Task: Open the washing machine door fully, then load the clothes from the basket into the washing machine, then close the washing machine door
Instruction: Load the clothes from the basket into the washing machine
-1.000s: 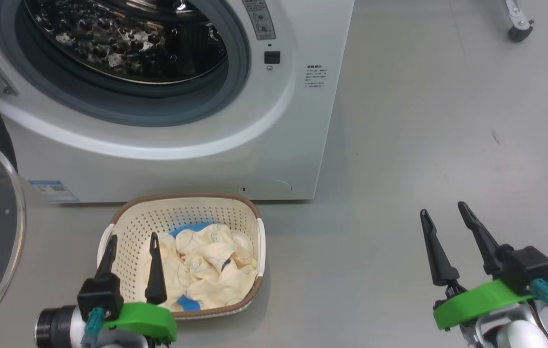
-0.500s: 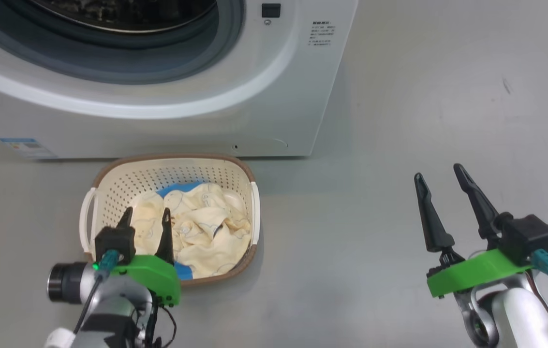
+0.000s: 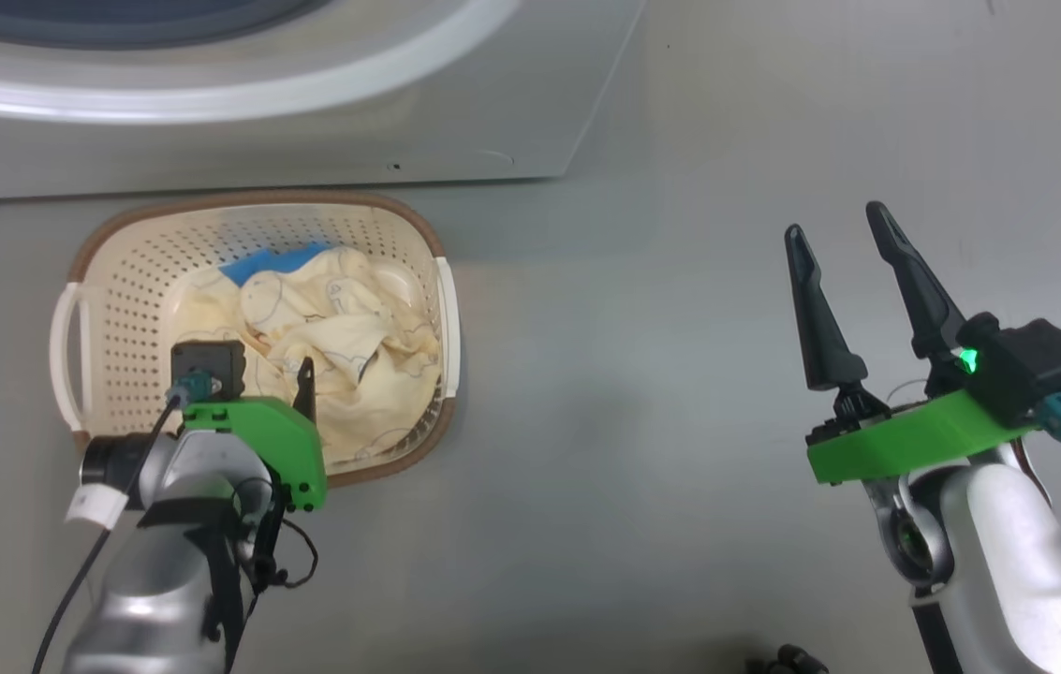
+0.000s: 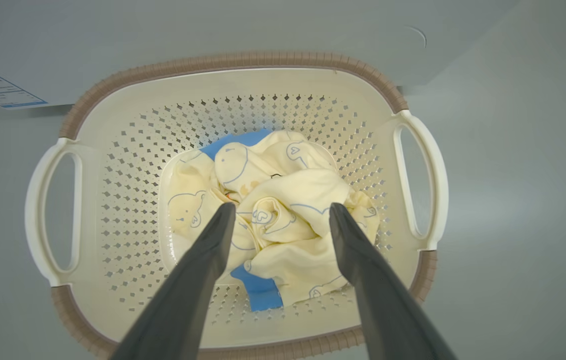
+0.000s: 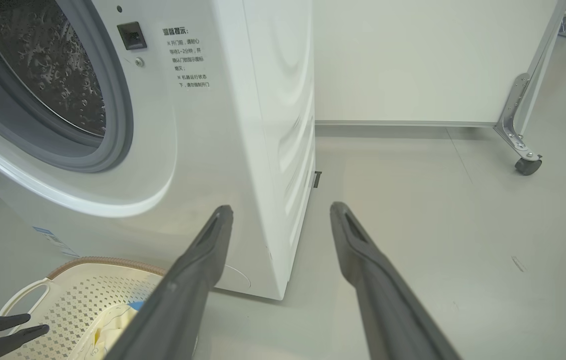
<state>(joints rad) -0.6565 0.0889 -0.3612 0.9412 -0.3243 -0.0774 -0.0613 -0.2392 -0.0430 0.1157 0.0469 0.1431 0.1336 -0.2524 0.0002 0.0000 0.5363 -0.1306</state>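
the left gripper hangs over the basket, jaws wide apart and empty, tips straddling the clothes. a shallow close could pinch one fold and leave the rest; too deep, the tips could catch the perforated bottom and drag the basket. the clothes lie as a crumpled cream heap with bear outlines and blue patches, mid-basket, just before the washing machine. the right gripper, jaws apart, holds nothing.
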